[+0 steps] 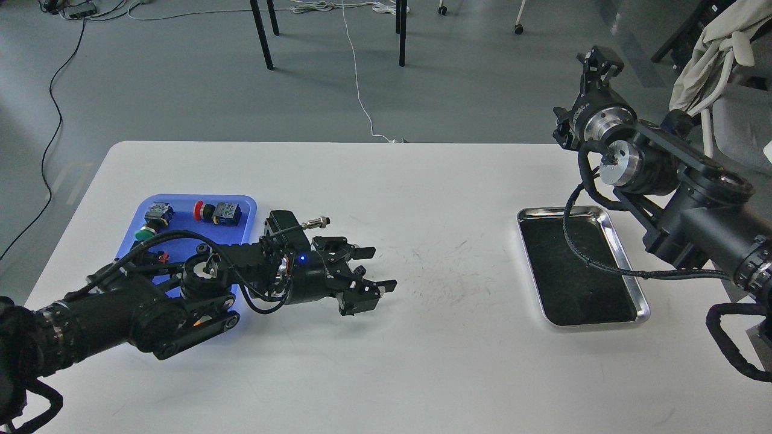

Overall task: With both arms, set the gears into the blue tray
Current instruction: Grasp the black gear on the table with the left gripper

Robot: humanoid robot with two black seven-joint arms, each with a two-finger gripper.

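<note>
Blue tray (pixel 248 208): shallow glossy plastic, rounded corners, raised rim, lying at the left of the table (pixel 422 361). Gears: none to be made out anywhere, either too small to see or hidden under the arm. In the tray's far part, two push-button switches side by side: one with a green cap (pixel 145 232) and a grey boxy body, one with a red cap (pixel 199 210) and a similar body. Near part of the tray covered by the left arm (pixel 120 310), matte black, jointed, with looping black cable.

Left gripper (pixel 383 267): past the tray's right rim, low over bare tabletop, pointing right, claw fingers spread wide, nothing between them. Small blue light glowing at its wrist. Just beyond it, a short silver metal plug (pixel 316 223), cylindrical, near the tray's far right corner.

Table: white, smooth, rounded corners, faint grey scuffs (pixel 434 265) at the middle.

Silver tray (pixel 627 259): shiny metal, rectangular, rolled rim, dark rough lining, at the right of the table, well apart from the blue one.

Right arm (pixel 693 211): raised above the silver tray's far right side, polished silver wrist rings, braided cable hanging across the tray. Right gripper (pixel 599 60): high, pointing away, seen end-on; cannot tell how the fingers stand.
</note>
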